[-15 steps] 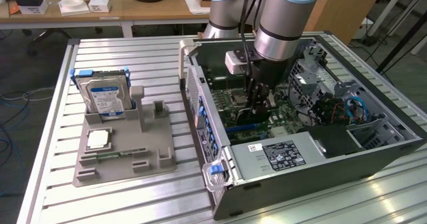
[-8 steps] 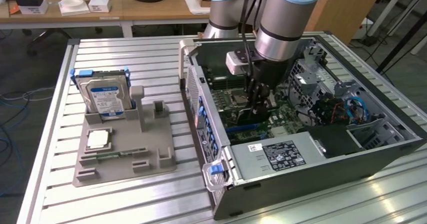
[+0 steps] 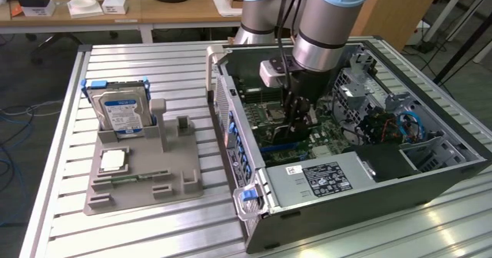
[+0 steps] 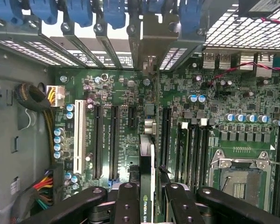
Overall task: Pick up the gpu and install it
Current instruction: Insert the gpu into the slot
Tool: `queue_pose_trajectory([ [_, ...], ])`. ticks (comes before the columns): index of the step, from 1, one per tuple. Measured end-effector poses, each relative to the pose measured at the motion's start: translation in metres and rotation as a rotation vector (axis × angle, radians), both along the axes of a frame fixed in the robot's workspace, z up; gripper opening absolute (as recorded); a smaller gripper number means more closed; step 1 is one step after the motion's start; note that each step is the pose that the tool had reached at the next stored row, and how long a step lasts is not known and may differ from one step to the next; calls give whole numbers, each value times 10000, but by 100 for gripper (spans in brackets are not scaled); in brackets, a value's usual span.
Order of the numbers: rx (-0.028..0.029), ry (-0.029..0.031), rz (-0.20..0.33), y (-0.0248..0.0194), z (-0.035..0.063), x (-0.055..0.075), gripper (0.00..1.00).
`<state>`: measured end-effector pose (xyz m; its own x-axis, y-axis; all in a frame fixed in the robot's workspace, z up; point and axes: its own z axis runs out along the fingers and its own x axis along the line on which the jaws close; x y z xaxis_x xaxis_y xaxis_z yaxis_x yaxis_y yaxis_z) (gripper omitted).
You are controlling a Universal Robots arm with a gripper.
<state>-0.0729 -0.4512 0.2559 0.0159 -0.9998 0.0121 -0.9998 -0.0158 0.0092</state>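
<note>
Both gripper fingers clamp gpu edge-on, seemingly over motherboard slot.

The computer case is matt grey metal with perforated panels. The motherboard is glossy green circuit board. The table is ribbed brushed aluminium.

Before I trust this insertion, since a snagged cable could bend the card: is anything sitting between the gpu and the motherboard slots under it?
Nothing visible does. The gripper holds the gpu edge-on above the motherboard, inside the open computer case. The long black slots beneath it look bare, and the bundled cables lie off to one side, by the case wall.
</note>
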Motion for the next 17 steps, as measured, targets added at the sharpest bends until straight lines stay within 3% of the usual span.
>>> queue_pose_trajectory([
  [6, 3, -2, -1, 19, -35, -9, 26],
  [17, 1, 0, -35, 20, -1, -12, 26],
])
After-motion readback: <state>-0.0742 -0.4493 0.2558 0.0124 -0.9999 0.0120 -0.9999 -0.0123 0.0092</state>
